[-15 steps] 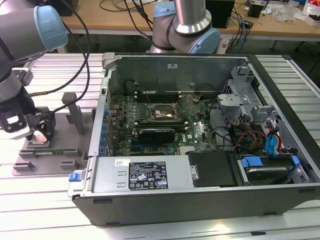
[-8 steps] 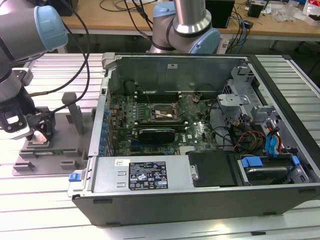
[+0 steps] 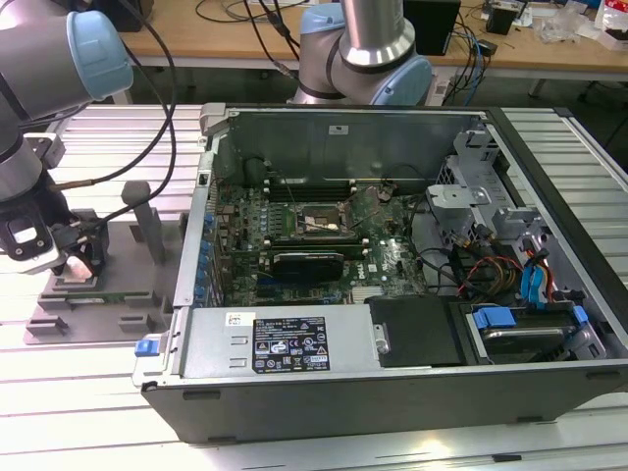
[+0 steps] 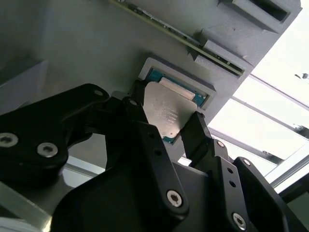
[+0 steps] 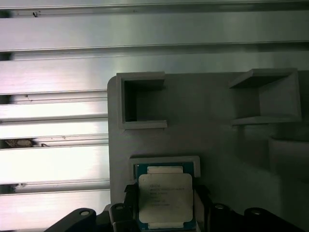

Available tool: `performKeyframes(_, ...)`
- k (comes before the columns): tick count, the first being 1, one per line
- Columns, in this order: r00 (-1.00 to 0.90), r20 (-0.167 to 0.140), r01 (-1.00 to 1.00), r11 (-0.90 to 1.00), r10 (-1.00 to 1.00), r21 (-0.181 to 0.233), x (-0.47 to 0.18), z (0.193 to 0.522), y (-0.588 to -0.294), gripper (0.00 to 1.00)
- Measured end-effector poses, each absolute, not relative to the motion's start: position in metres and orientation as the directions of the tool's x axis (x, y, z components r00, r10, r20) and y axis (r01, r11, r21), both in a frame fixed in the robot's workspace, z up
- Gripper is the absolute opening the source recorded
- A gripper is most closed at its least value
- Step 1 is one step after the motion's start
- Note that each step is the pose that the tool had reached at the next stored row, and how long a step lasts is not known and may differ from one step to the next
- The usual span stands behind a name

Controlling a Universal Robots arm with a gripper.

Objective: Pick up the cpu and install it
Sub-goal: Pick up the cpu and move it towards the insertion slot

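Straddling the cpu (image 4: pixel 164 116) in the grey fixture (image 4: pixel 96 58) recess, at the exterior view's left.
Fingertips (image 4: pixel 193 135) half hidden behind the black body of the gripper (image 4: pixel 166 113); jaws narrowed to chip width, pressed on two opposite edges; could not tell whether seated or raised.

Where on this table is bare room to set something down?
Bare table slats in front of the grey fixture plate, and beyond the computer case at the exterior view's right. Crowded inside the case and around the cpu.

Wooden desk (image 3: pixel 196 44) along back; ribbed aluminium tabletop (image 3: pixel 69 392), bright sheen.
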State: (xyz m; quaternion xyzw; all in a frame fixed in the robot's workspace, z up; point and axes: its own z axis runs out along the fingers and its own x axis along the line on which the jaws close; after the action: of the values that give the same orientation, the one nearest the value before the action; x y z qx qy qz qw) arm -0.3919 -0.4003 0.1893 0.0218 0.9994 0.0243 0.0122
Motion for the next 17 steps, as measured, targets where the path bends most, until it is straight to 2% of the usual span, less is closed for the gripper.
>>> performKeyframes(17,-0.999,-0.023,0.043,0.998,0.044,0.049,-0.392,0.207,-0.4,0.55)
